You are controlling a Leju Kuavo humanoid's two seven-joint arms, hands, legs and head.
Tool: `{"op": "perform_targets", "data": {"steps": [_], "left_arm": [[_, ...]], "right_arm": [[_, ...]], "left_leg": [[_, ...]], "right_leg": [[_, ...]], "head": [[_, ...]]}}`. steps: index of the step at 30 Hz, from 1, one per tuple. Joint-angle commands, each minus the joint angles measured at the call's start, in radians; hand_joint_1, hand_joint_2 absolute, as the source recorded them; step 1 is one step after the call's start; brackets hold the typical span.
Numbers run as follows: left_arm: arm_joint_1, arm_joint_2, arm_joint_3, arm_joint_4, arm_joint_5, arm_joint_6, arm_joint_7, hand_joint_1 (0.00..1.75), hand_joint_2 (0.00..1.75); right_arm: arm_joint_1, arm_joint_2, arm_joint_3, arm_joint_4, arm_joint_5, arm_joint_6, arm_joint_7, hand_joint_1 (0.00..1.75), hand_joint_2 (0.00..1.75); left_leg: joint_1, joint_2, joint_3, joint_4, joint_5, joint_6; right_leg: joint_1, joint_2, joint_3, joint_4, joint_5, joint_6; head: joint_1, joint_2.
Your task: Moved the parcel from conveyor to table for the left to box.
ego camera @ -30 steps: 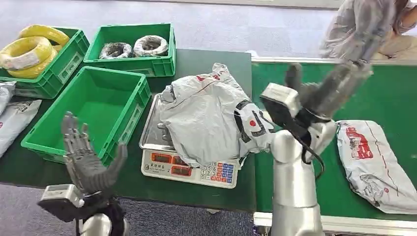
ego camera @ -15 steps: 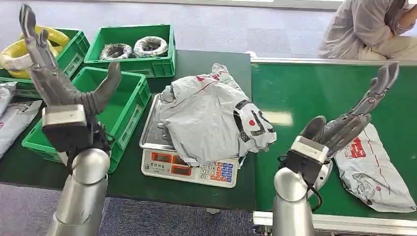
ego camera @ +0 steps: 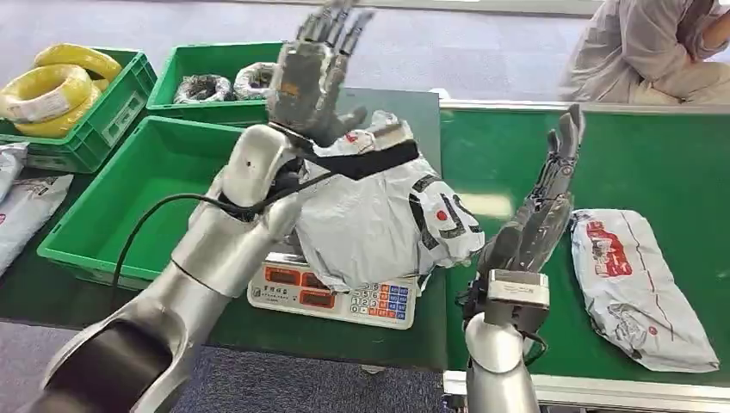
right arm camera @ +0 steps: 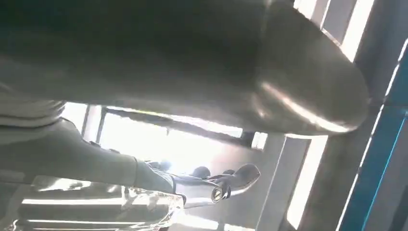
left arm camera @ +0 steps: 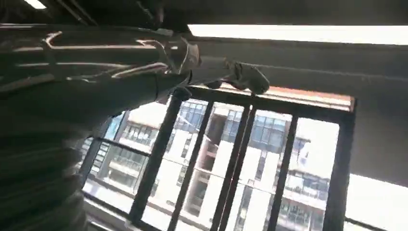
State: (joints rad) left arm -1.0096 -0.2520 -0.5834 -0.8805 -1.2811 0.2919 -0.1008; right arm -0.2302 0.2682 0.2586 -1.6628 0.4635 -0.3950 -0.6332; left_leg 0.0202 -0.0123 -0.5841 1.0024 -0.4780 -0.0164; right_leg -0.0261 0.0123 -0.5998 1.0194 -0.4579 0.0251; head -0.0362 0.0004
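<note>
A crumpled grey-white parcel (ego camera: 370, 206) lies on the tray of a weighing scale (ego camera: 331, 297) on the dark table. My left hand (ego camera: 314, 64) is raised above the parcel's far side, fingers spread and holding nothing. Its arm crosses in front of the parcel's left part. My right hand (ego camera: 538, 206) stands upright over the conveyor's left edge, just right of the parcel, fingers straight and empty. A second grey parcel (ego camera: 637, 275) with red print lies on the green conveyor (ego camera: 654, 172). An empty green box (ego camera: 163, 189) sits left of the scale.
Behind the empty box stand a green crate of yellow cable coils (ego camera: 60, 86) and a crate of dark coils (ego camera: 232, 82). More grey bags (ego camera: 21, 211) lie at the table's left edge. A person (ego camera: 654, 52) sits beyond the conveyor, far right.
My left arm has swung up and right, from over the green box to above the parcel on the scale. My right hand has moved left and now points upward. The conveyor parcel has shifted slightly left.
</note>
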Motion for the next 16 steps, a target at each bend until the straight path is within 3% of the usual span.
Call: {"op": "perform_targets", "data": {"steps": [1,16], "left_arm": [[-0.091,-0.097,-0.235,0.464,-0.090,-0.029,0.027,0.00,1.75],[-0.007,-0.072,-0.275,0.571,-0.083,-0.247,-0.163,0.00,1.75]], "right_arm": [[0.046,-0.041,0.046,-0.039,-0.021,0.077,-0.015,0.00,0.00],[0.083,-0.065,0.077,-0.033,-0.025,0.073,-0.017,0.00,0.00]], "left_leg": [[0.000,0.001,0.004,-0.003,0.000,0.002],[0.000,0.004,0.004,-0.003,0.000,0.001]], "right_leg": [[0.000,-0.001,0.005,-0.004,0.000,-0.001],[0.000,0.002,0.003,-0.003,0.001,-0.002]], "head": [[0.000,0.000],[-0.001,0.000]]}}
